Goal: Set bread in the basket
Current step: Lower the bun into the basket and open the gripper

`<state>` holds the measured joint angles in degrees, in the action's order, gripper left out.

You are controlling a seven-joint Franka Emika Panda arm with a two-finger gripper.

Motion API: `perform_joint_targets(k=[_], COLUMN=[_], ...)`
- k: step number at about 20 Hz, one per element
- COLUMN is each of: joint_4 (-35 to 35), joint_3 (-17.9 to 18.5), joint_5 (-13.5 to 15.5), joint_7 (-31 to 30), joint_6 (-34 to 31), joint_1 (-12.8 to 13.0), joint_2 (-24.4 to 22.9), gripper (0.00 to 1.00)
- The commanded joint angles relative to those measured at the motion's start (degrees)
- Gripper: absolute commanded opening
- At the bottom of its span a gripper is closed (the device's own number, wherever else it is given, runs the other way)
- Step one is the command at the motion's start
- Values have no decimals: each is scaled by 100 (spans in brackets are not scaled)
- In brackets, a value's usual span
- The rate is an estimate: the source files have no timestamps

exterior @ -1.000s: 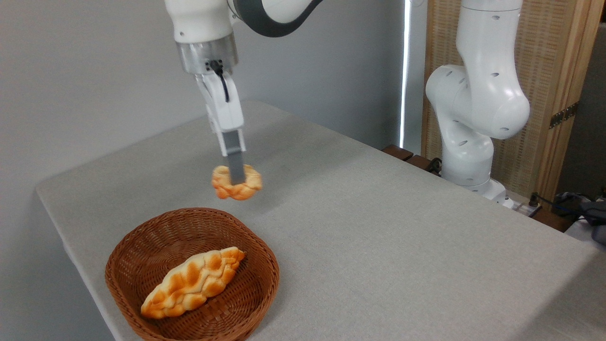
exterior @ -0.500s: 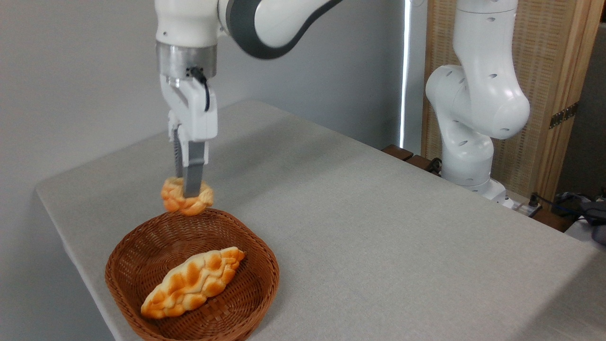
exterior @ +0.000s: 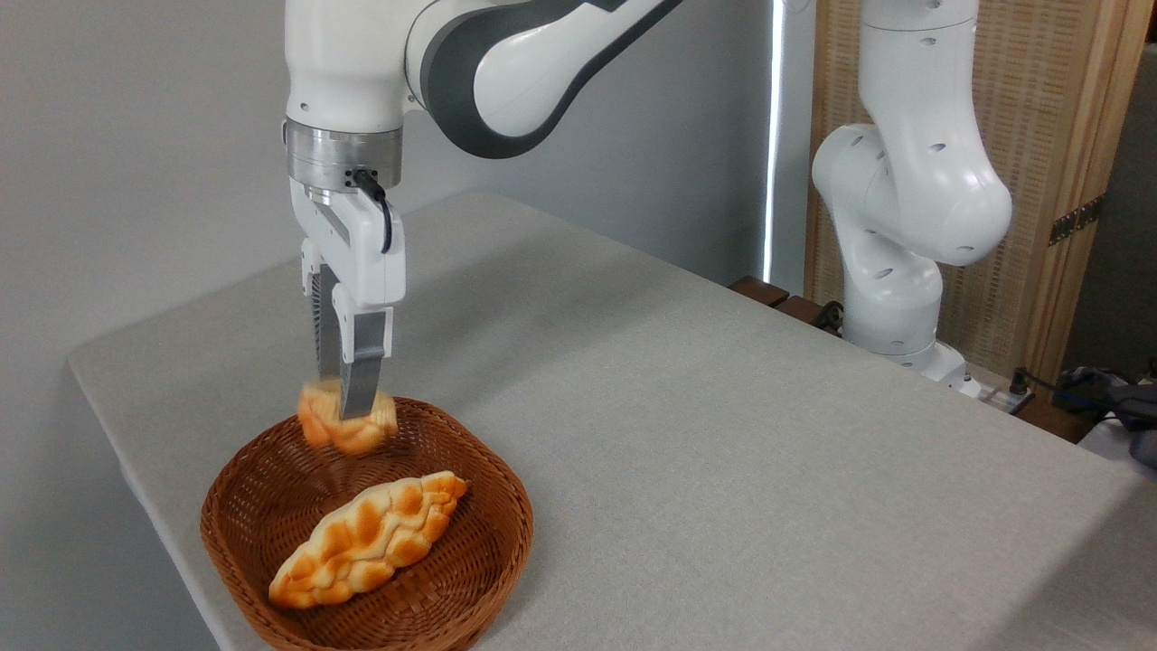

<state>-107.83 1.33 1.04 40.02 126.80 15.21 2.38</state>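
The arm (exterior: 506, 63) is showing glossy white shells with dark grey bands curving around the joints, and small dark round holes are dotting the thick white segments near the base (exterior: 904, 208). A brushed silver ring (exterior: 343, 163) is sitting at the wrist, with a short black cable (exterior: 375, 194) looping down from it. The gripper (exterior: 348, 402) is wearing a white body and flat grey fingers (exterior: 360, 380)

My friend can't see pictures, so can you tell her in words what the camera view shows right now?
A white robot arm's hand is letting go of a small round bun in the air, just over the back edge of a brown wicker basket. A longer braided loaf already lies inside the basket, which sits on a grey table.
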Motion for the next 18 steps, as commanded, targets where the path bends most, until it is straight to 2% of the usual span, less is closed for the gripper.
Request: perform_joint_targets(k=[1, 6, 12, 18], joint_4=[51, 60, 69, 78], joint_3=[61, 140, 166, 245], joint_5=[98, 98, 54, 36], joint_7=[-47, -82, -785, -811], joint_6=[64, 73, -6, -646], joint_1=[26, 26, 26, 35], joint_2=[43, 52, -114, -386], gripper=[100, 100, 100, 100])
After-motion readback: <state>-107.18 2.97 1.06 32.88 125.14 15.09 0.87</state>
